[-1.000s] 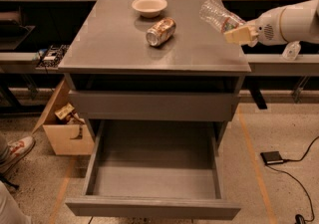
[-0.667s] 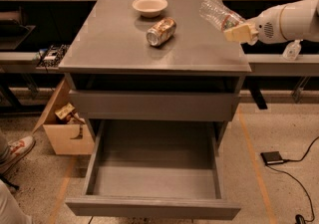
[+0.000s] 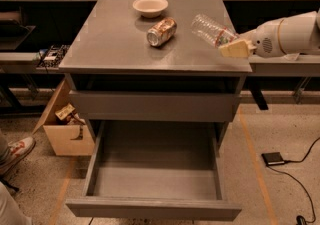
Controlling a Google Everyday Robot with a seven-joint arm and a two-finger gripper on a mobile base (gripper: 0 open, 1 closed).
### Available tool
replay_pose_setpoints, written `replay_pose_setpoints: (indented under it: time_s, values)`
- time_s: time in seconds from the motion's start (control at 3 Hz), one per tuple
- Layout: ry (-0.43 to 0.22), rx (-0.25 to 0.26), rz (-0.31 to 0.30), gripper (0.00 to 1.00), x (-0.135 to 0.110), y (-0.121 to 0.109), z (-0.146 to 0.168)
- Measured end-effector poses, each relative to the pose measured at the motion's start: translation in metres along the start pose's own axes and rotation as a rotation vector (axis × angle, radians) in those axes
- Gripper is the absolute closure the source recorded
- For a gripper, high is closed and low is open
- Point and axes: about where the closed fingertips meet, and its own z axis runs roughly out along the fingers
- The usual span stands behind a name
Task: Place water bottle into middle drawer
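Observation:
The water bottle [image 3: 210, 29] is clear ribbed plastic. It is held tilted above the right side of the grey cabinet top [image 3: 115, 39], its base pointing up and left. My gripper [image 3: 231, 45] comes in from the right on a white arm and is shut on the bottle's cap end; the cap is hidden by the fingers. The middle drawer [image 3: 155, 169] is pulled wide open below, a deep grey box with nothing in it. The flat drawer front [image 3: 152, 106] above it is closed.
A shiny gold-and-silver can [image 3: 161, 31] lies on its side on the cabinet top, with a white bowl [image 3: 150, 6] behind it. A cardboard box [image 3: 65, 126] stands left of the cabinet. A shoe [image 3: 15, 151] shows at lower left. A black pedal with cable [image 3: 273, 158] lies on the floor right.
The gripper and bottle have shifted slightly left and down over the cabinet's right edge. Nothing else has moved.

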Motion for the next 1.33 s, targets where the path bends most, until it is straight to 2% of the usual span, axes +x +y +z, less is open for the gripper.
replay_pose_setpoints:
  time_s: [0.67,1.0,1.33]
  values:
    - [0.107,-0.234,-0.123,1.0,0.059,0.087,0.011]
    - [0.161,-0.37,-0.192,1.0,0.086,0.128,0.012]
    - [0.161,-0.37,-0.192,1.0,0.086,0.128,0.012]
